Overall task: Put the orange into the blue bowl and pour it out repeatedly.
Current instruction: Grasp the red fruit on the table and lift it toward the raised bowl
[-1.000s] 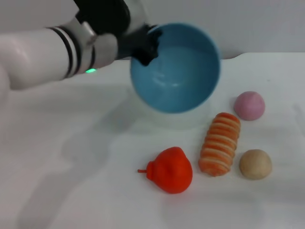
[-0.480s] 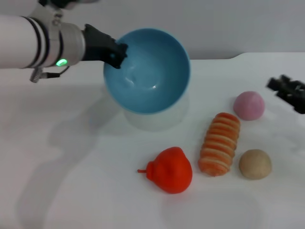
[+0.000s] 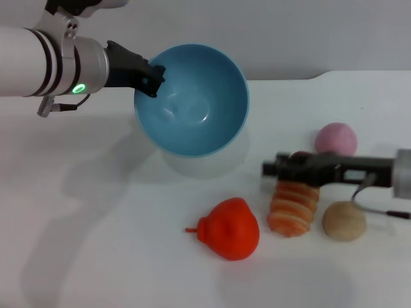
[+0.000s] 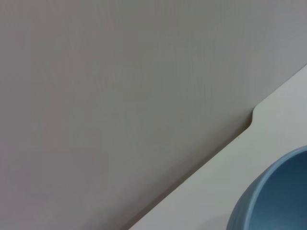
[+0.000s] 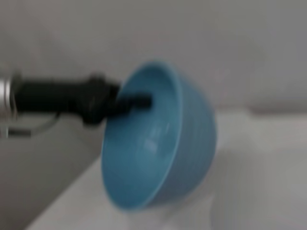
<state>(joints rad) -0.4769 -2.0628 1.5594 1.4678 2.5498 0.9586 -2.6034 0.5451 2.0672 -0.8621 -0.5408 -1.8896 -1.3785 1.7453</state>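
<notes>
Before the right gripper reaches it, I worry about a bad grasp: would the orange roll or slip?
The orange looks lumpy and pear-like, so it would probably wobble rather than roll far. Its uneven, dull skin may still slip between fingers. The thin stem looks too slight to grip.

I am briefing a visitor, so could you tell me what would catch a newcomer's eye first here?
The blue bowl, tipped and empty, is held off the table by its rim in the left gripper. The orange lies on the table in front of it, and the right gripper reaches in over the striped bread roll.
</notes>
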